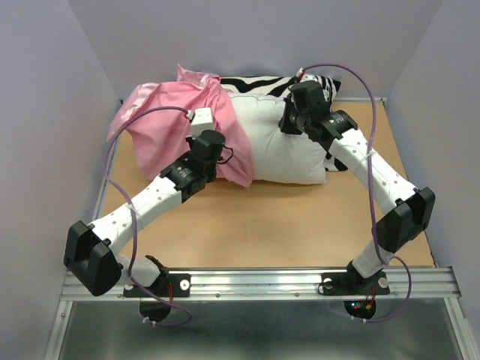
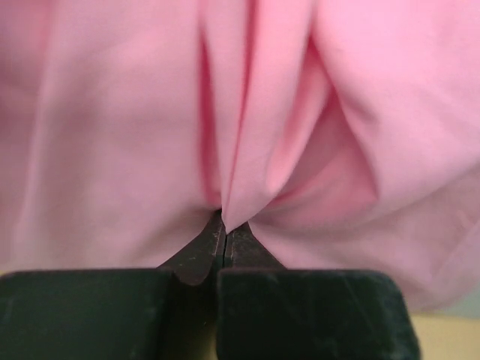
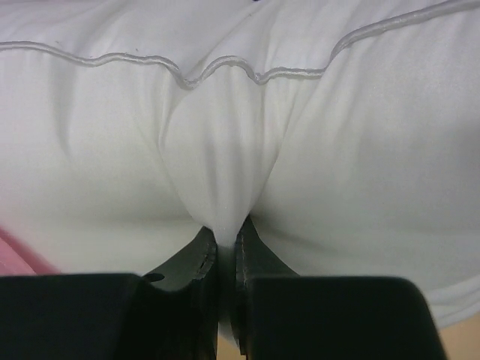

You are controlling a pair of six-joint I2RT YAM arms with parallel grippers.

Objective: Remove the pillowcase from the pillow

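Pink: clamping pillowcase (image 1: pixel 161 127) fold in left gripper (image 2: pixel 225 223), jaws closed; case sleeving left end of pillow (image 1: pixel 289 142). White: clamping pillow in right gripper (image 3: pixel 226 234), jaws closed; probably stripping leftward, along long axis.

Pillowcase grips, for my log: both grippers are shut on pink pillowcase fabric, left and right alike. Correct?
Not quite. The right gripper is shut on the white pillow, as the right wrist view shows; the left gripper does pinch the pillowcase.
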